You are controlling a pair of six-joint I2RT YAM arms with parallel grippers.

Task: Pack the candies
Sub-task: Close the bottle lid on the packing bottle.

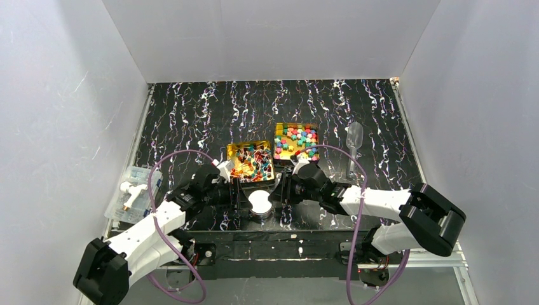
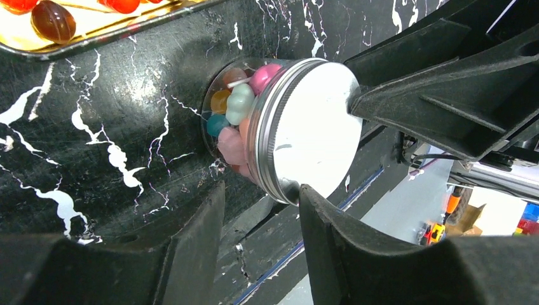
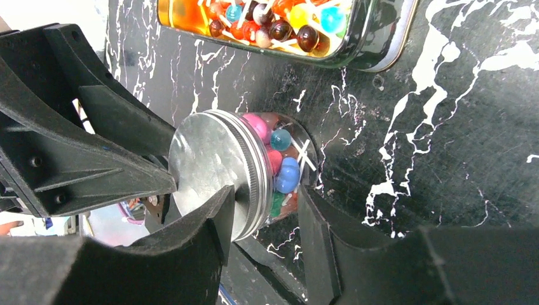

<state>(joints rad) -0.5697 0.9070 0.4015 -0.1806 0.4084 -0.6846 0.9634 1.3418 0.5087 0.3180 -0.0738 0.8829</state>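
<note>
At the table's [image 1: 191, 114] 6 o'clock, a lidded jar [image 1: 259, 204] holds candies [image 2: 238, 105]. The left gripper [image 2: 260, 190], at its 9, has jaws apart. The right gripper [image 3: 264, 194], at 3, straddles it, grip unclear. More candies fill two tins [image 1: 229, 149] toward 12.

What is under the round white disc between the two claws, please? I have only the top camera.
Observer: A small clear jar stands there on the table. The disc is its metal lid.
Operator: Is something inside the jar?
Observer: Yes, sweets fill it up to the lid: pink, blue, pale green and orange.
Operator: Is the lid screwed on?
Observer: It sits over the jar's mouth, and its side has screw ridges. Whether it is tight, I cannot tell.
</note>
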